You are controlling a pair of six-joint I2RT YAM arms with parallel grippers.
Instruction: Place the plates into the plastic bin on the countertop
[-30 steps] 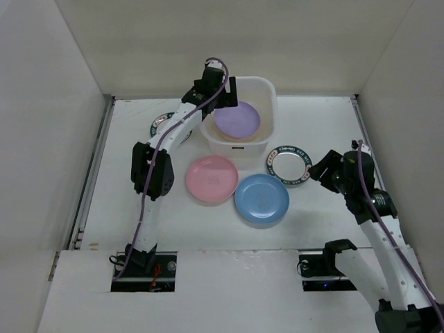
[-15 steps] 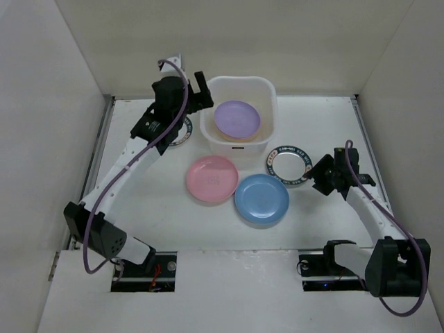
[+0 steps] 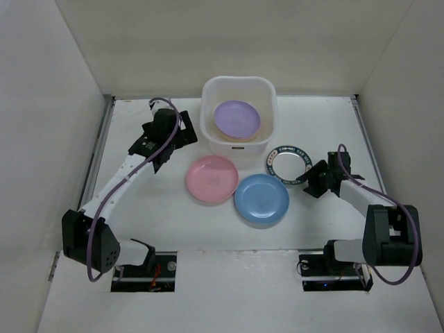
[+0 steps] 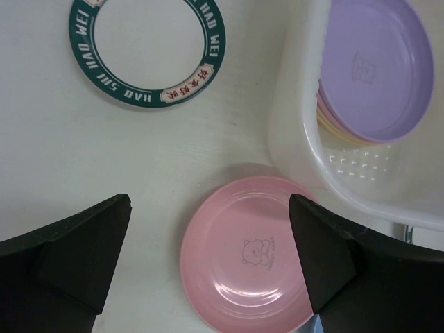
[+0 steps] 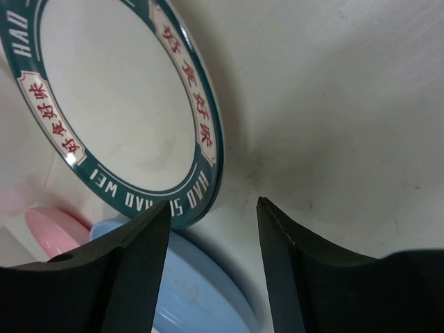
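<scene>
Your left gripper point(image 3: 184, 137) is hovering just left of the plastic bin point(image 3: 206, 132), its jaws spread wide and holding nothing. In its wrist camera, the two dark fingers point(image 4: 76, 257) are framing a pink plate point(image 4: 250, 257) that is lying flat just in front of the bin. The bottom edge of that wrist picture is cutting off part of the plate. A white plate with a dark green lettered rim point(image 4: 147, 52) is sitting left of the bin, and from overhead the left arm is covering it. Inside the bin, a lilac plate point(image 3: 236, 118) is resting on top of a stack. Only thin pink and yellowish slivers are showing beneath it, so you cannot count those plates.

Your right gripper point(image 3: 313, 182) is sitting low, to the right of the bin and in front of it, jaws apart and gripping nothing. The rim of a second green-rimmed plate point(image 3: 289, 165) is reaching the gap between its fingertips point(image 5: 149, 236). Whether they are touching is unclear. A blue plate point(image 3: 261, 198) is lying in front of the bin, right beside the pink one, on the white countertop point(image 3: 173, 208).
</scene>
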